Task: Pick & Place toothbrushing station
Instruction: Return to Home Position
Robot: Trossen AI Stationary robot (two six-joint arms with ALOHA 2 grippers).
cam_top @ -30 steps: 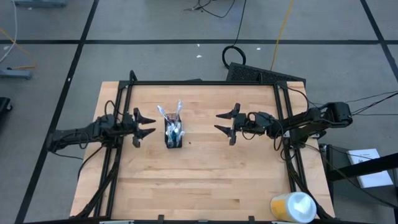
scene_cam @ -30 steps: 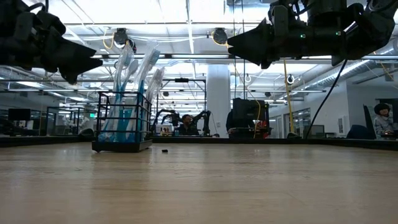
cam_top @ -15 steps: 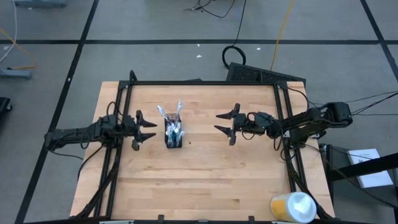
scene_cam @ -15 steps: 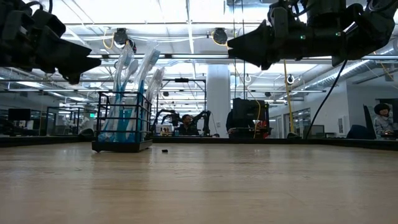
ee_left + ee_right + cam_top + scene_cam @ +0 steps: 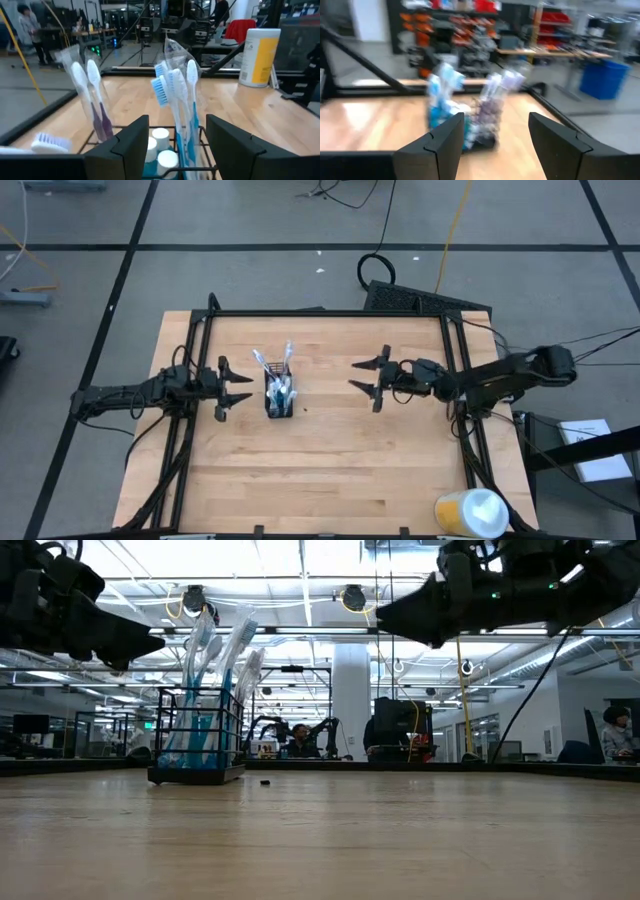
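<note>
My left fingers [image 5: 131, 147] are spread wide with nothing between them. They hang in the air over the tabletop [image 5: 330, 465], close to its left edge. Their tips aim across at the black mesh holder [image 5: 281, 402], which is near them but not touching. In my left wrist view the holder shows in the gap between the two fingers.

The holder stands upright on the tabletop, a little left of the middle and about halfway between the front and back edges. The blue-and-white toothbrushes [image 5: 215, 650] stand in it heads up and fanned out, some leaning one way and some the other. Down among their handles I see round white caps of the small tubes [image 5: 161, 136] inside the holder. I can make out three for certain.

My right fingers [image 5: 432, 147] are parted too and carry nothing. They hover above the tabletop's right half, well apart from the holder, with their tips turned toward it. The low view shows both pairs clear of the wood.

A small dark speck [image 5: 265, 781] lies on the tabletop just beside the holder, on the side facing my right fingers. The yellow-and-white round container [image 5: 470, 512] stands at a right-hand corner of the tabletop, well apart from everything else. Beyond the far edge, a person [image 5: 298, 736] sits in the room.
</note>
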